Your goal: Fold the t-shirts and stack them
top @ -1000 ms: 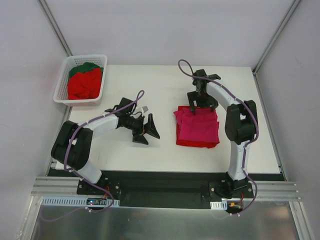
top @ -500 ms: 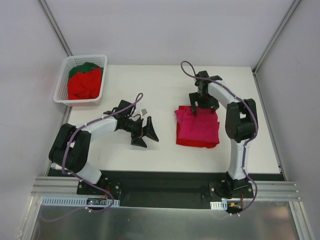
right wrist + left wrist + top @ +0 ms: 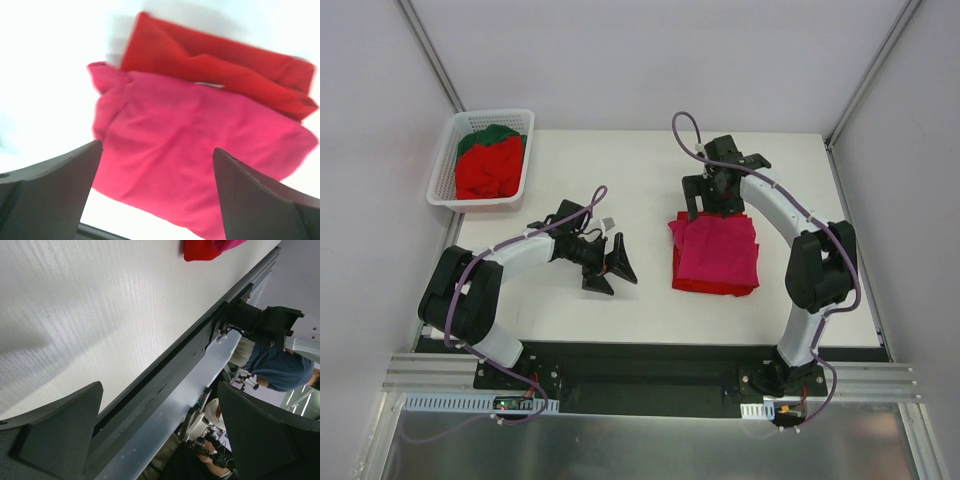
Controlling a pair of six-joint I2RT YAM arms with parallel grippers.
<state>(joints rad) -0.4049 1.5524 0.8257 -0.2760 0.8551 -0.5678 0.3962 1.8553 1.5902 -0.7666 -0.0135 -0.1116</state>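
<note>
Beside my spread, empty right gripper (image 3: 715, 205), the magenta t-shirt (image 3: 717, 252) lies folded on a folded red t-shirt (image 3: 705, 287). My left gripper (image 3: 612, 268) is spread too; more t-shirts (image 3: 488, 165) wait in the basket (image 3: 442, 170).

Bare table (image 3: 650, 165) lies between the left gripper (image 3: 616, 270) and the folded stack (image 3: 718, 255), and along the far edge. The right gripper (image 3: 716, 203), jaws wide, hangs over the stack's far edge. The basket (image 3: 441, 165) fills the far-left corner.

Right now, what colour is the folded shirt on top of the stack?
The top shirt is magenta-pink, over a red shirt; clearest in the right wrist view.
</note>
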